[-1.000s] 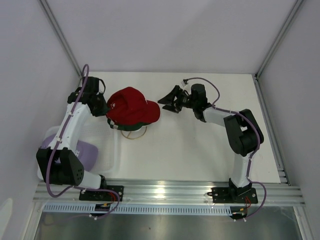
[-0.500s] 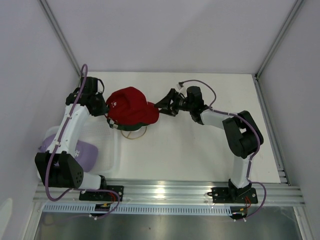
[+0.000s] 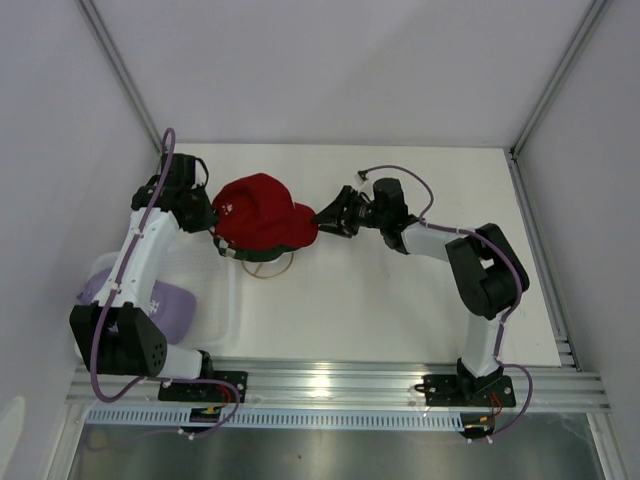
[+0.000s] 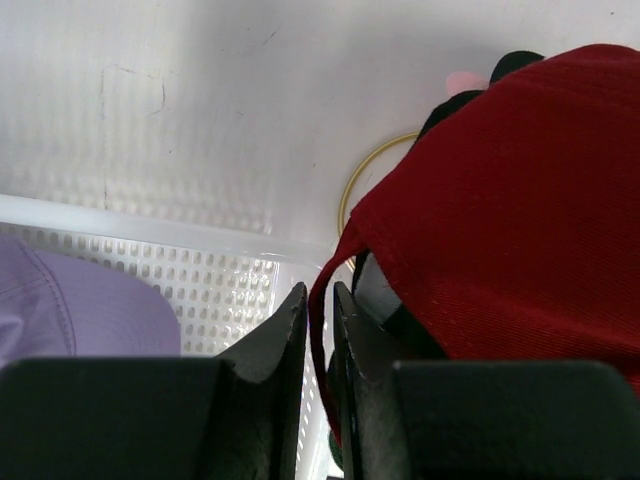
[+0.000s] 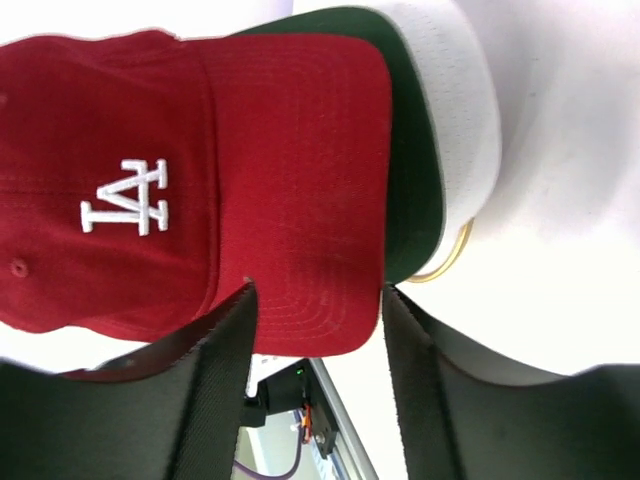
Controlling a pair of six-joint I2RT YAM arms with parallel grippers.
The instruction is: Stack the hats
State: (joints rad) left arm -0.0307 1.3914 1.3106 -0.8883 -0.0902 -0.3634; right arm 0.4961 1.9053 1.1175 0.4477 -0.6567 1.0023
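Observation:
A red cap [image 3: 262,213] with a white LA logo tops a stack of caps on a gold ring stand [image 3: 272,268]. In the right wrist view the red cap [image 5: 200,180] lies over a dark green brim [image 5: 412,150] and a white brim [image 5: 462,110]. My left gripper [image 3: 207,217] is shut on the red cap's back strap [image 4: 322,330]. My right gripper [image 3: 328,217] is open, its fingers [image 5: 215,370] on either side of the red brim's front edge. A lavender cap [image 3: 160,303] lies in the white mesh basket [image 3: 225,330].
The gold ring [image 4: 352,185] shows under the stack in the left wrist view. The white mesh basket wall [image 4: 220,290] and the lavender cap [image 4: 70,310] lie at the lower left there. White walls enclose the table on three sides.
My right gripper has moved only slightly at the red cap's brim. The left gripper and the stack have barely moved.

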